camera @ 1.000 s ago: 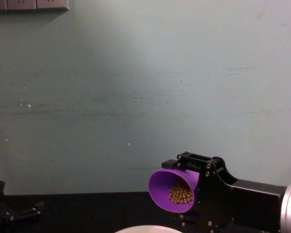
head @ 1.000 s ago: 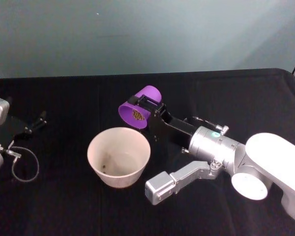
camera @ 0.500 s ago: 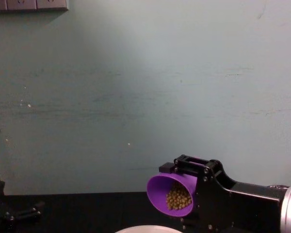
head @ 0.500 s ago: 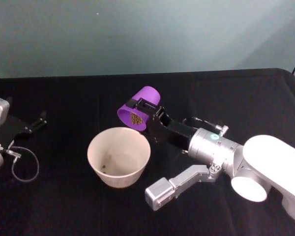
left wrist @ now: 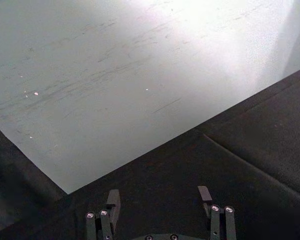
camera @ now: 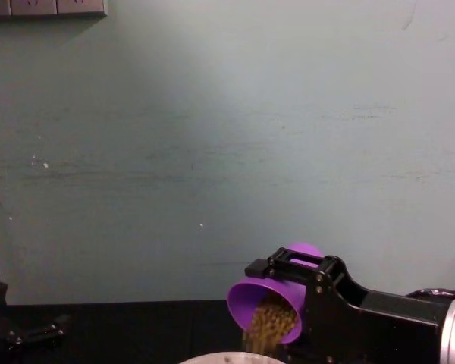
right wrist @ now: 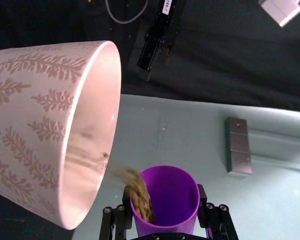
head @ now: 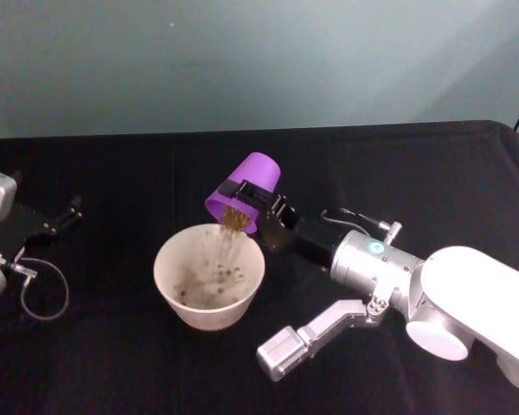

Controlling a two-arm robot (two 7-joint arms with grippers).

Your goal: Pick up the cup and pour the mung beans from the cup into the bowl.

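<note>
Hanging tipped over the far rim of the bowl (head: 159, 264), the cup (head: 258, 169) points its mouth down and toward the robot in the head view, and the mung beans (head: 233, 220) run from its lip in a thin strand into the bowl, where more of them lie scattered on the bottom. The right gripper (head: 256, 195) reaches in from the right and pinches the cup across its sides, a black finger on each flank. The bowl stands on the black table (head: 398, 164), just left of the right arm's silver wrist. Far off at the left edge the left gripper (head: 67, 214) rests low by the tabletop, with a loop of grey cable (head: 45, 296) beside it. The left wrist view has that gripper's two fingers spread wide apart with nothing between them, above the black cloth and facing the pale wall (left wrist: 115, 65). In the right wrist view the purple cup sits clamped between the right gripper's fingers, its open mouth turned toward the bowl's rim, and a blurred tongue of beans spills over the lip toward the bowl's pale pinkish inside; the bowl's outer wall carries a leaf pattern. From the chest view the cup shows from the side, tilted mouth-down, held in the black fingers that come in from the right, with the beans dropping from its lower lip straight toward the bowl's rim, which just shows at the bottom edge.
</note>
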